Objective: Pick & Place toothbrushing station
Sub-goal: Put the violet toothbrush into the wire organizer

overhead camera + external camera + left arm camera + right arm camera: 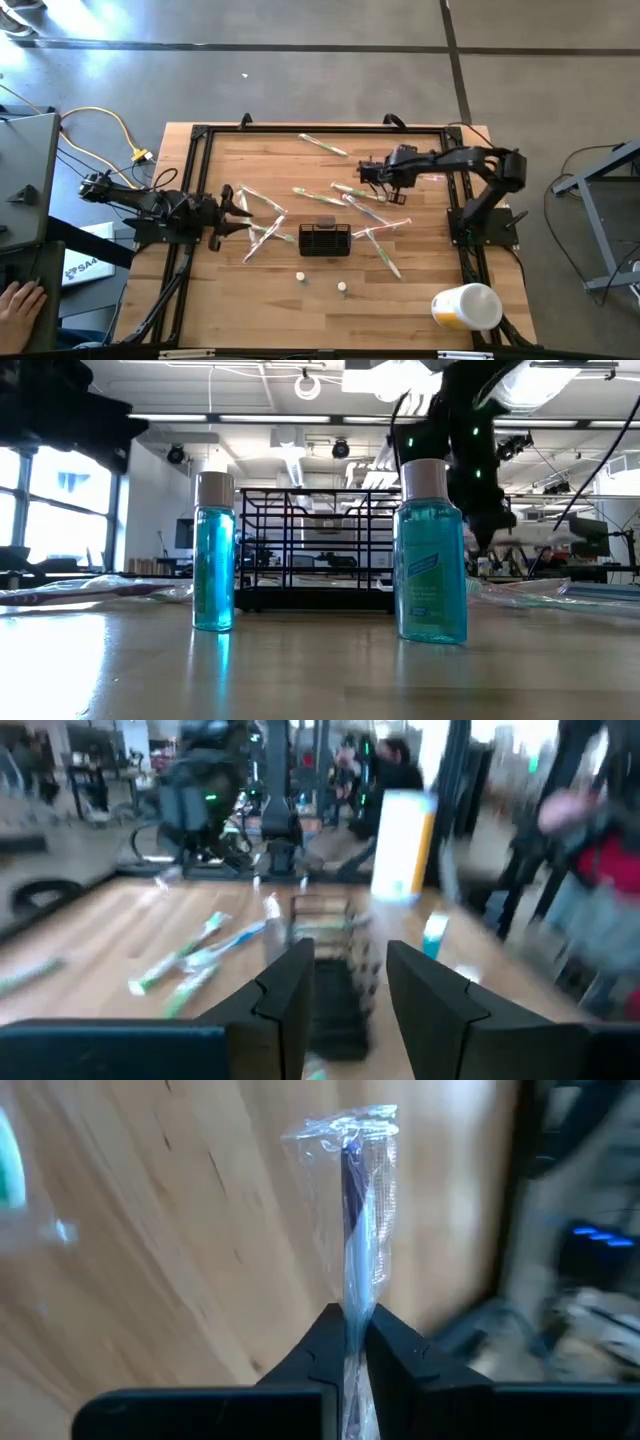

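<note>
The counter [250, 300] is pale wood planking with a plain grain, framed by black metal rails. Scattered over its middle are toothbrushes [325, 146] sealed in thin, crinkly clear plastic sleeves, long slim shapes with green and white showing through.

The toothbrushing station [325, 239] sits near the centre of the counter, a little toward the near edge. It is a small black caddy of open wire mesh, rectangular and low, with thin straight bars that let the room show through from table height. It stands upright and nothing is touching it.

Two small bottles [431, 555] of clear plastic filled with blue-green liquid, each with a pale round cap, stand between the caddy and the near edge, one to each side. A white-and-yellow cup [466, 306] stands upright at the near right corner.

The right hand [348, 1342] hangs over the far right part of the counter with its dark fingers pinched together on a wrapped toothbrush [361, 1200], the glossy sleeve sticking out past the fingertips with a dark blue handle inside.

The left hand [236, 214] hovers well above the counter near the left edge, pointing toward the caddy. Its two blocky black fingers [290, 995] stand partly apart with nothing between them.

A person's hand [18, 302] rests on a dark surface beyond the counter's near left corner.
</note>
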Motion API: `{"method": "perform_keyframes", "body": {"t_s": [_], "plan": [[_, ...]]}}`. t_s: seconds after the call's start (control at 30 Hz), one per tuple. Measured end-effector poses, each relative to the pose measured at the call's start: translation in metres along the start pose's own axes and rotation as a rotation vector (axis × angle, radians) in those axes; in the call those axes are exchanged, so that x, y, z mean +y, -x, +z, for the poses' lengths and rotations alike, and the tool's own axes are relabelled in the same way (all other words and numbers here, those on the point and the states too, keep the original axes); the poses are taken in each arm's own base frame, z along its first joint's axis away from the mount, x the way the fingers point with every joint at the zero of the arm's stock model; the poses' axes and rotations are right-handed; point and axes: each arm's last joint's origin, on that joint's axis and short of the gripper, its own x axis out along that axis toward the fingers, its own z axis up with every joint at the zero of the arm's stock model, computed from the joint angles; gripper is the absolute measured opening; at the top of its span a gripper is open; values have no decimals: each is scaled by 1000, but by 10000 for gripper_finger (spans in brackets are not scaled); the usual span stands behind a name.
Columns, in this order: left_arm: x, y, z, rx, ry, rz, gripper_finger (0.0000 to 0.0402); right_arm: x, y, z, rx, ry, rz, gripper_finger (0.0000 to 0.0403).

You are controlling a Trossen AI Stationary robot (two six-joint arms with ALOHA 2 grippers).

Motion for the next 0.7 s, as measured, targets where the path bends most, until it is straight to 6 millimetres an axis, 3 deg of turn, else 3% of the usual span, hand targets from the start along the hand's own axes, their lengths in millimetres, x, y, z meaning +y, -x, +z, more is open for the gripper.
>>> {"method": "perform_keyframes", "body": {"t_s": [0.13, 0.33, 0.53, 0.7], "plan": [[-1, 0, 7, -69, 180, -17, 125, 0, 42, -13, -167, -37, -115, 16], [-1, 0, 8, -86, 212, 2, 125, 17, 86, -34, -402, -7, -327, 16], [2, 1, 10, -126, 242, 87, 125, 39, 114, -43, -593, 27, -598, 16], [4, 1, 12, -161, 257, 161, 125, 61, 131, -37, -667, 85, -837, 16]]}}
